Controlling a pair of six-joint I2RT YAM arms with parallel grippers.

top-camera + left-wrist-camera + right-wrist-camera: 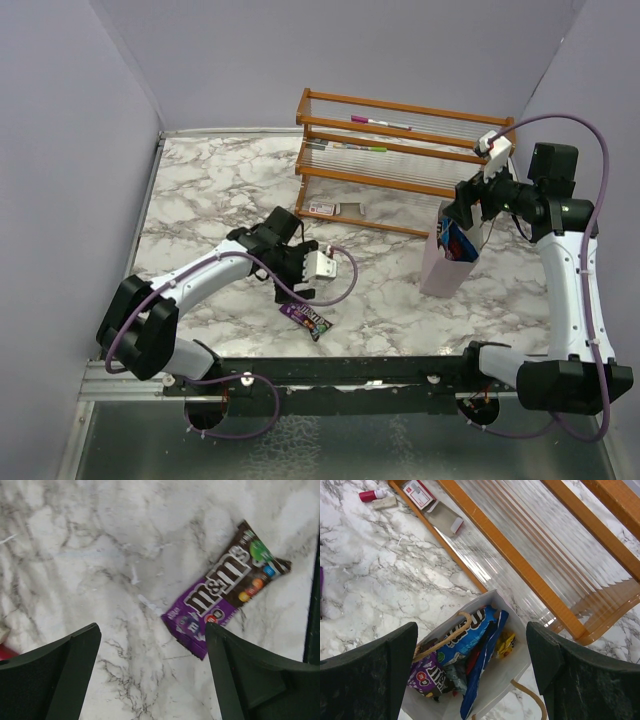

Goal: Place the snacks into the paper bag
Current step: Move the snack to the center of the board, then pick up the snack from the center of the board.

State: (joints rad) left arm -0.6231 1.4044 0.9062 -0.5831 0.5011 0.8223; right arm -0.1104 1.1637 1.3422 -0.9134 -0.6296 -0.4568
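A purple and dark brown M&M's snack packet [225, 587] [305, 318] lies flat on the marble table. My left gripper [151, 630] [297, 288] hovers just short of it, open, with nothing between the fingers; the right fingertip [215, 635] overlaps the packet's purple end. The paper bag [520, 675] [438, 268] stands upright at the right. Inside it are a blue-white packet [470, 632], a purple one [427, 675], a yellow one [506, 644] and others. My right gripper [471, 627] [468, 208] hangs open directly above the bag's mouth, holding nothing.
A wooden rack with clear shelves [400, 150] [530, 575] stands behind the bag, with pens on its shelves. A red-white card [419, 492] and a small red cylinder [370, 495] lie by the rack's foot. A black rail [350, 372] runs along the near edge.
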